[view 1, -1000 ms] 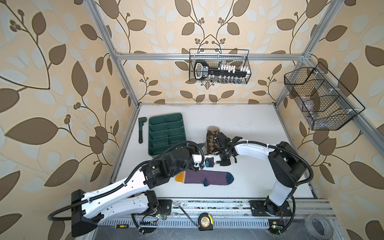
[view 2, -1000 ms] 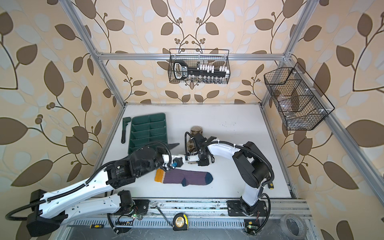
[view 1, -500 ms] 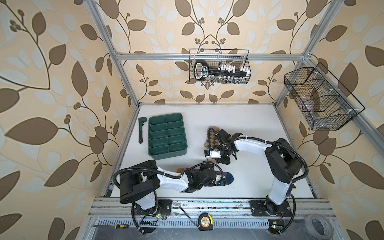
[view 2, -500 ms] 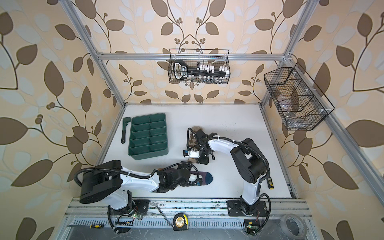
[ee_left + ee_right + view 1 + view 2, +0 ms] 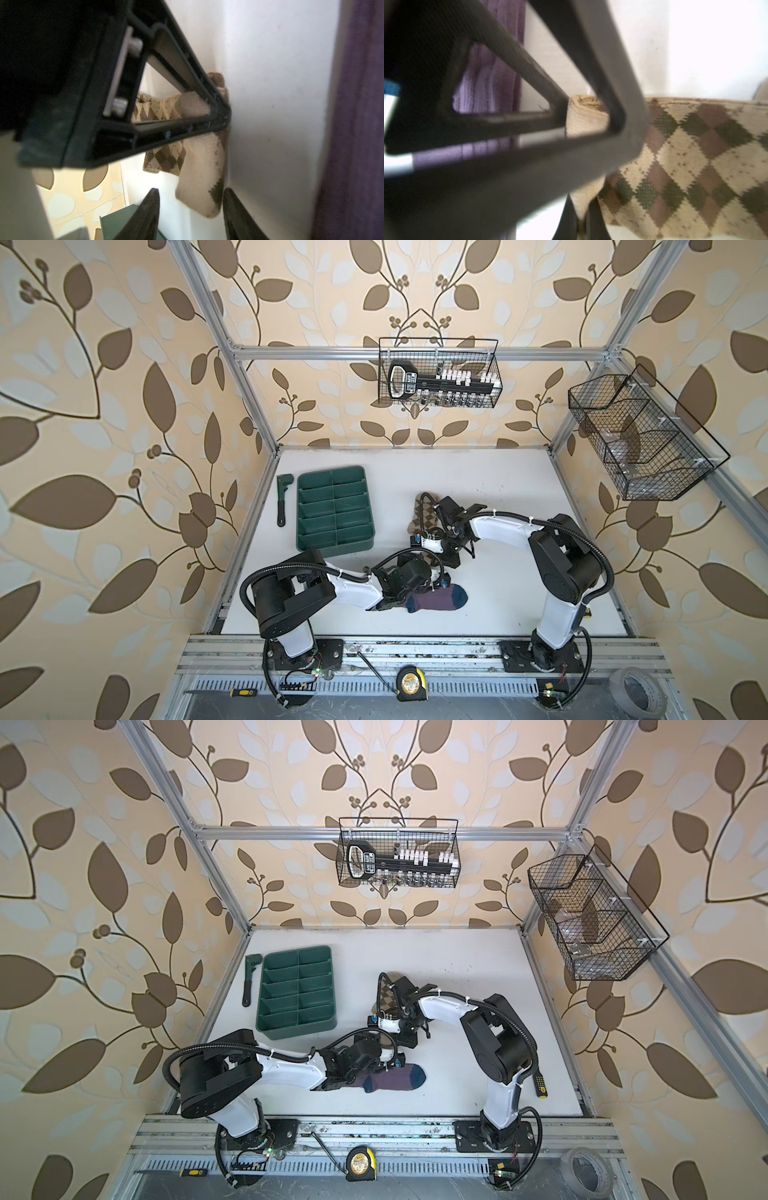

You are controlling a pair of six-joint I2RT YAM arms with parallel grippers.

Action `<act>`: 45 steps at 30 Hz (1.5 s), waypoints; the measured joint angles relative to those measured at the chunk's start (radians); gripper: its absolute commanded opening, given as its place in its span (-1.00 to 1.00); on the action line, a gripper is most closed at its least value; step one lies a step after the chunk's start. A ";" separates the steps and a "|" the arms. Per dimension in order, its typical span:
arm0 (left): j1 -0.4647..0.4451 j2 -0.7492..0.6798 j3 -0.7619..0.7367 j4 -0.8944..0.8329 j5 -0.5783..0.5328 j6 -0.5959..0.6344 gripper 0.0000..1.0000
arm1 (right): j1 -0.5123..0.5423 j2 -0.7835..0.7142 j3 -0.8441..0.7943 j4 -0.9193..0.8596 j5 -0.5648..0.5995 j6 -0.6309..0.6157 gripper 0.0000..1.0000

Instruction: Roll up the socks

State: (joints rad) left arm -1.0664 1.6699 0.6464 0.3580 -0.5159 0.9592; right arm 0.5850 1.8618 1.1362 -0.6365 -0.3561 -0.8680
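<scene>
The argyle sock (image 5: 430, 512) lies near the centre of the table (image 5: 519, 489), running toward 12 o'clock. The purple sock (image 5: 436, 600) lies flat close by at its 6 o'clock, toe toward 3 o'clock. The right tool (image 5: 578, 220) has its jaws pressed together, pinching beige fabric at the argyle sock's edge. The left tool (image 5: 190, 214) has its jaws spread with nothing clamped; contact with either sock cannot be told. The left arm (image 5: 353, 593) hides the purple sock's cuff end in both top views. Both wrist views are blurred. A green divider tray (image 5: 365, 506) sits at 10 o'clock of the socks. The rear wire basket (image 5: 436, 340) holds a black-handled rail of white pieces.
</scene>
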 measured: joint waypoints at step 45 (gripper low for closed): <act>0.235 0.222 0.539 -0.753 0.624 -0.305 -1.00 | -0.236 -0.910 -0.539 0.806 0.475 0.391 0.90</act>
State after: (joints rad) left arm -0.8310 1.8919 1.1851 -0.3946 0.1078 0.6544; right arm 0.3489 0.9520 0.5972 0.1699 0.1188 -0.4767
